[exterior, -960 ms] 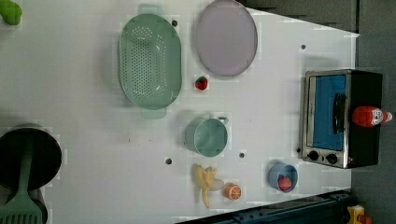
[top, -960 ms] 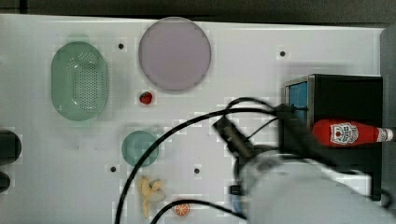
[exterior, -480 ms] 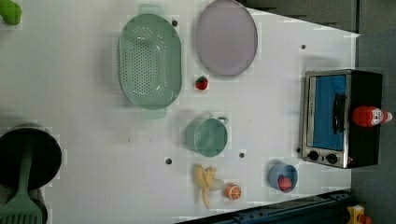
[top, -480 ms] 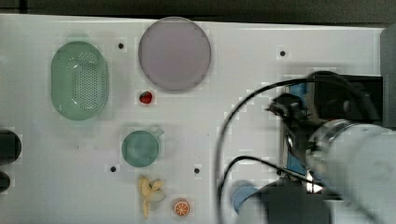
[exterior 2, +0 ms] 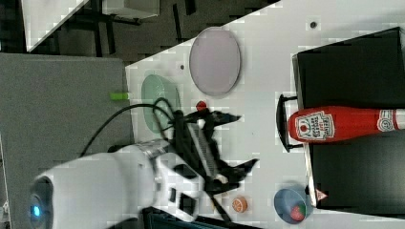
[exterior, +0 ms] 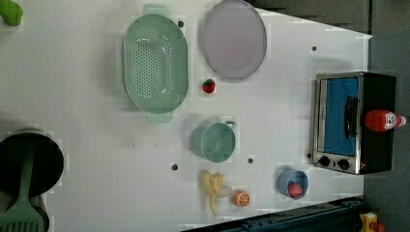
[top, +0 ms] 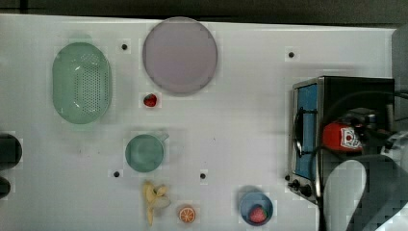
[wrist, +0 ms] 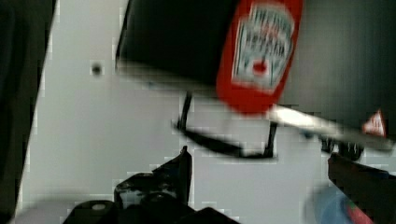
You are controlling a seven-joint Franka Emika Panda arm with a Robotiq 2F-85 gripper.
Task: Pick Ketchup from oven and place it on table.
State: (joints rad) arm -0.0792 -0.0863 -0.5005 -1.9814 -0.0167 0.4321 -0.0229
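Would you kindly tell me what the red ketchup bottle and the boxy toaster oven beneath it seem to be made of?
The red ketchup bottle looks like glossy plastic: smooth sheen, printed label.

The boxy toaster oven seems to be painted black metal on top, with a brushed silver frame and a bluish glass door, judging by its reflective tint.

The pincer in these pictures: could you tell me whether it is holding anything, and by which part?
Nothing is held. The pincer stands open, apart from the ketchup bottle, which lies on its side on the toaster oven.

A dark floor lay beyond the white surface, with a grey panel and pale furniture nearby, evenly lit.
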